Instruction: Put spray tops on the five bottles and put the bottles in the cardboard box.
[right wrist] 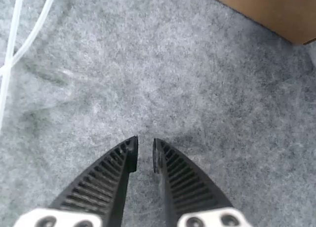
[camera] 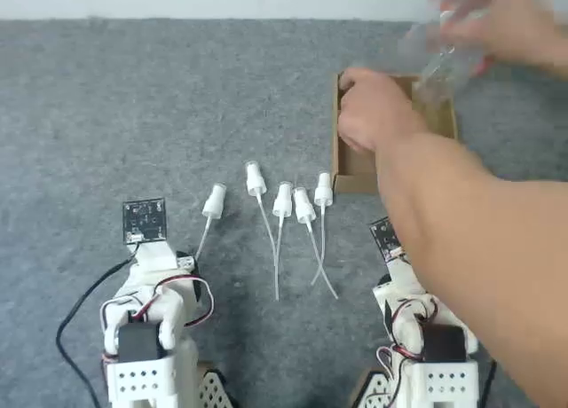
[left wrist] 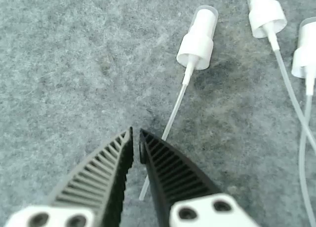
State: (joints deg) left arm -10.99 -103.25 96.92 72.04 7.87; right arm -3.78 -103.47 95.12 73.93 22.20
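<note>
Grey felt table (camera: 133, 115): five white spray tops (camera: 282, 200) lie loose in a row beside the cardboard box (camera: 355, 183) — a person's hand (camera: 377, 111) rests at the box, and a second hand (camera: 506, 22) holds a blurred clear bottle (camera: 439, 62) over its far corner. Left gripper (left wrist: 136, 134) and right gripper (right wrist: 145, 140): jaws nearly closed, empty. Step judged: none capped yet; next, jaws must widen around a top.

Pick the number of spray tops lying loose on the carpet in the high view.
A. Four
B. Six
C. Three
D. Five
D: five white spray tops lie in a loose row on the grey carpet, beside the cardboard box, none of them on a bottle.
</note>
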